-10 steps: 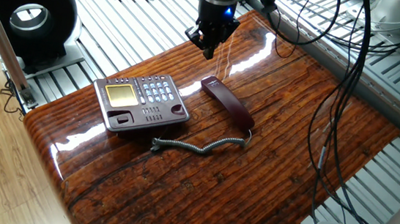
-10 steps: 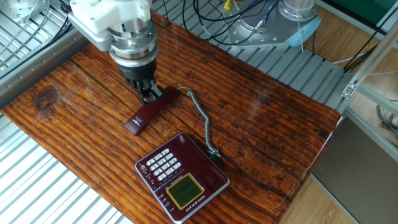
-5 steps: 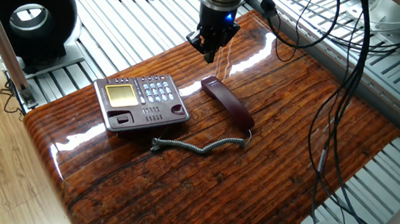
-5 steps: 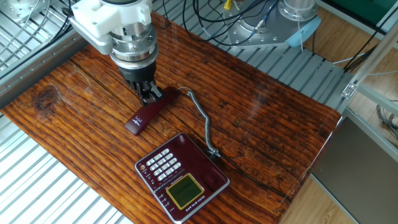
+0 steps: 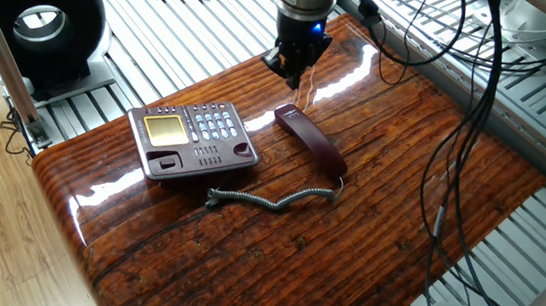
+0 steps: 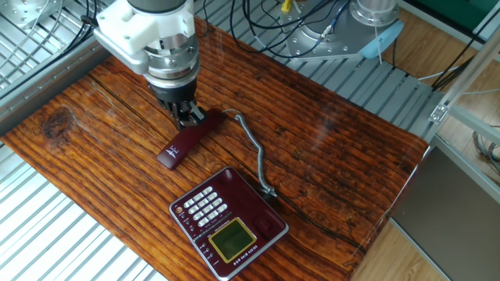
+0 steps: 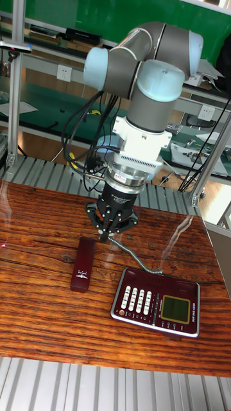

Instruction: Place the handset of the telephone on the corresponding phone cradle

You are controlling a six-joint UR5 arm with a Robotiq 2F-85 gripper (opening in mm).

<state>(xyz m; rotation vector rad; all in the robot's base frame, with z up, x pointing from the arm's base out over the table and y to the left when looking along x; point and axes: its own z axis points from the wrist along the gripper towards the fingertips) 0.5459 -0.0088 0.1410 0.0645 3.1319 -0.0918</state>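
The dark maroon handset [image 5: 310,140] [image 6: 186,139] [image 7: 83,262] lies flat on the wooden table beside the telephone [image 5: 192,138] [image 6: 228,221] [image 7: 157,302]. A grey coiled cord [image 5: 269,199] [image 6: 254,152] joins the two. The phone cradle [image 5: 241,152] [image 6: 266,221], the maroon trough along the base's cord-side edge, holds nothing. My gripper [image 5: 294,74] [image 6: 188,118] [image 7: 105,236] hangs above the handset's end farthest from the cord and does not touch it. Its fingers are drawn together to a point and hold nothing.
A black ring-shaped device [image 5: 35,20] stands on the slatted frame past the telephone. Cables [image 5: 468,112] hang over the table's far side. The glossy table [image 5: 366,232] [image 6: 344,156] ends in metal slats on most sides.
The gripper has sunk a little and drifted slightly away from the telephone. Handset, cord and telephone have not moved.
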